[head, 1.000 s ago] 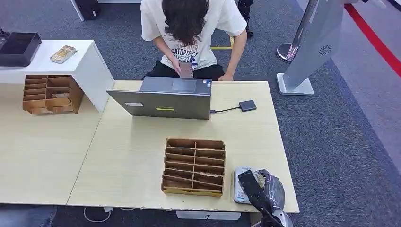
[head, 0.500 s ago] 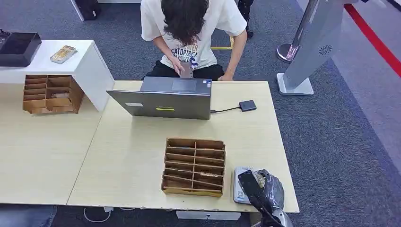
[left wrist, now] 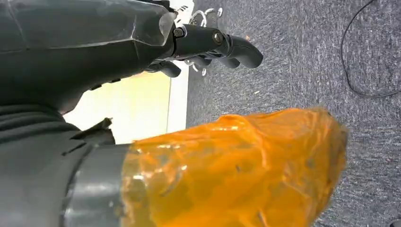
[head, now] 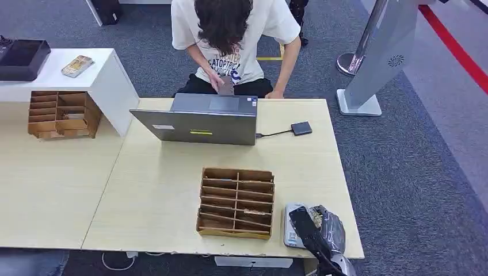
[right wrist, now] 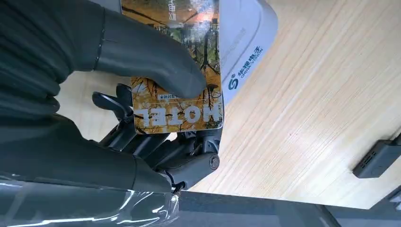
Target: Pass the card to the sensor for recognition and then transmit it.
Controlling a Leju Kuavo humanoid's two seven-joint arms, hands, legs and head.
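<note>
My right hand (head: 323, 231) hovers over the table's front right corner and grips a card (right wrist: 177, 101) printed with autumn trees and the word HOTEL. The thick thumb (right wrist: 151, 61) presses on the card's face while darker fingers support it from behind. The card lies over the white sensor pad (right wrist: 243, 38), seen also as the sensor pad (head: 292, 225) beside the wooden organizer. Whether card and pad touch is unclear. My left hand (left wrist: 208, 45) hangs beside the table edge over grey carpet, fingers loosely extended with nothing in them.
A wooden slotted organizer (head: 236, 202) stands left of the sensor. Behind it sits a grey laptop (head: 201, 121) with a black adapter (head: 301, 127) on a cable. A person (head: 230, 40) sits behind the table. A second organizer (head: 60, 114) and a white box (head: 109, 80) are at the left.
My right hand and the card stay where they were. The person behind the laptop shifts their head and hands slightly.
</note>
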